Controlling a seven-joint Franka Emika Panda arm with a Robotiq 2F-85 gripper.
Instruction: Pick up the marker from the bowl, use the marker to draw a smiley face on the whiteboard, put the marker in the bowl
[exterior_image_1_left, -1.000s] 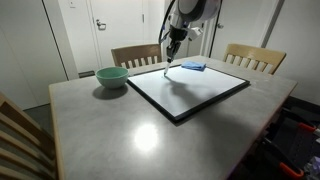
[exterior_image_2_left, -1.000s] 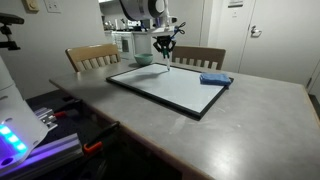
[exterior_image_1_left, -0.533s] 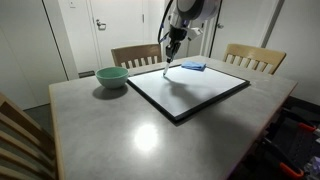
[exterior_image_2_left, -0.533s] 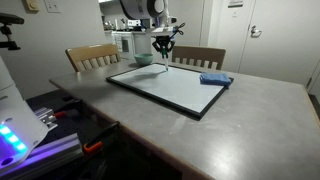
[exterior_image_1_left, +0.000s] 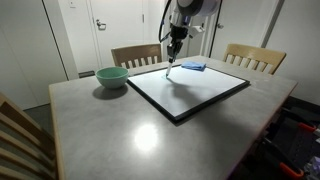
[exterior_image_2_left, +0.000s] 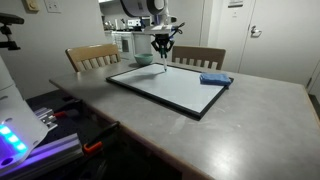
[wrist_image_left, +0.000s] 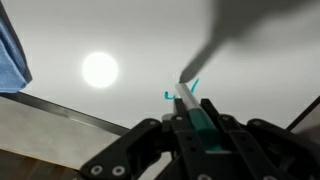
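Note:
My gripper (exterior_image_1_left: 173, 44) (exterior_image_2_left: 162, 45) hangs over the far edge of the whiteboard (exterior_image_1_left: 190, 90) (exterior_image_2_left: 170, 85), shut on the marker (wrist_image_left: 190, 108), a teal-bodied pen with a pale tip. The marker's tip (exterior_image_1_left: 168, 70) points down at the board. In the wrist view the fingers (wrist_image_left: 212, 112) clamp the marker on both sides, and small teal strokes (wrist_image_left: 172, 95) show on the white surface just past the tip. The pale green bowl (exterior_image_1_left: 112, 77) (exterior_image_2_left: 143, 59) stands on the table beside the board, apart from the gripper, with nothing visible in it.
A flat blue pad (exterior_image_1_left: 194, 66) (exterior_image_2_left: 215, 79) lies on a corner of the whiteboard, close to the gripper in an exterior view. Wooden chairs (exterior_image_1_left: 135, 55) (exterior_image_1_left: 253, 58) stand at the table's far side. The grey table (exterior_image_1_left: 120, 130) surrounds the board.
The gripper with the marker has shifted very slightly over the board's far edge; otherwise nothing has visibly moved.

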